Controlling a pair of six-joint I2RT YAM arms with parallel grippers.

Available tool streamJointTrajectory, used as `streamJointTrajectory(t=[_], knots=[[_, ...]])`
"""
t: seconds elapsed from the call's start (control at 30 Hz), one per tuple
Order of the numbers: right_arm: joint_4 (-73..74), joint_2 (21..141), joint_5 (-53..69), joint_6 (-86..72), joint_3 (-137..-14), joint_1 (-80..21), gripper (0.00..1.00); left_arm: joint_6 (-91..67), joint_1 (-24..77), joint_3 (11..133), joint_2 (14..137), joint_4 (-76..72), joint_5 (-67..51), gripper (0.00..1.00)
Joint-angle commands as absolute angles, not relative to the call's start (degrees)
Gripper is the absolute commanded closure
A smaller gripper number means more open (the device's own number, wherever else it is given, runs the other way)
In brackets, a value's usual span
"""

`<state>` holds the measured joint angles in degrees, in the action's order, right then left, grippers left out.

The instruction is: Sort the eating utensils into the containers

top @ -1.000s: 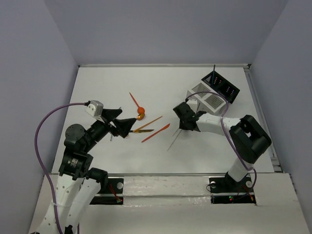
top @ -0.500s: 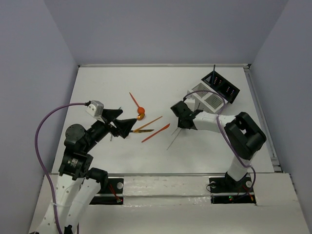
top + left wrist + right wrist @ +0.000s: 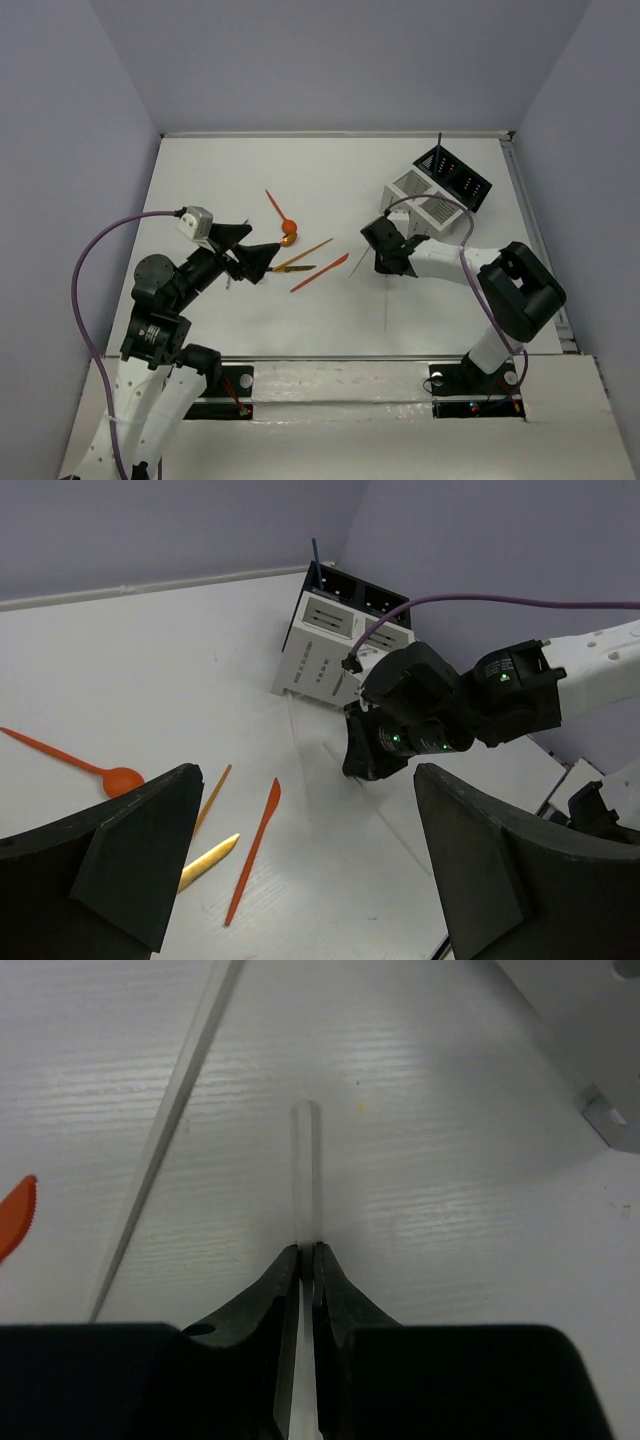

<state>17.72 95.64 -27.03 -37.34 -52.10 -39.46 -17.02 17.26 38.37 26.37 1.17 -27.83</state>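
Note:
My right gripper [image 3: 384,264] is shut on a thin clear stick [image 3: 305,1175], held low over the table; its free end [image 3: 385,305] points toward the near edge. A second clear stick [image 3: 170,1125] lies just left of it. An orange spoon [image 3: 288,236], a gold-brown stick [image 3: 306,251], a gold and black piece [image 3: 294,268] and an orange knife [image 3: 320,272] lie mid-table. My left gripper [image 3: 256,256] is open and empty, just left of them. The white caddy [image 3: 421,199] and the black box [image 3: 456,176] stand at the far right.
A dark utensil [image 3: 438,146] stands upright in the black box. In the left wrist view the orange knife [image 3: 255,848] and the gold piece [image 3: 208,861] lie between my wide-open fingers [image 3: 120,865]. The right arm's purple cable [image 3: 430,200] loops over the caddy.
The right gripper shifted left, then back right and nearer. The clear stick it holds swung from pointing near-left to pointing straight at the near edge. The left arm has not moved.

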Motion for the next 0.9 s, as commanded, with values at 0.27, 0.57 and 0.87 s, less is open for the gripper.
streamJointTrajectory(t=[0.27, 0.57, 0.87], knots=[[20.7, 92.5, -22.6, -30.9, -49.4, -39.6, 0.67, -16.9, 17.6, 39.5, 26.5, -1.1, -28.7, 0.01], [20.4, 97.7, -22.1, -30.1, -51.9, -38.5, 0.93, -16.9, 17.1, 39.5, 27.0, -1.1, -28.7, 0.01], [18.8, 74.7, -23.8, -24.5, -53.3, -38.5, 0.93, -16.9, 16.0, 39.6, 28.0, -1.5, -30.0, 0.01]])
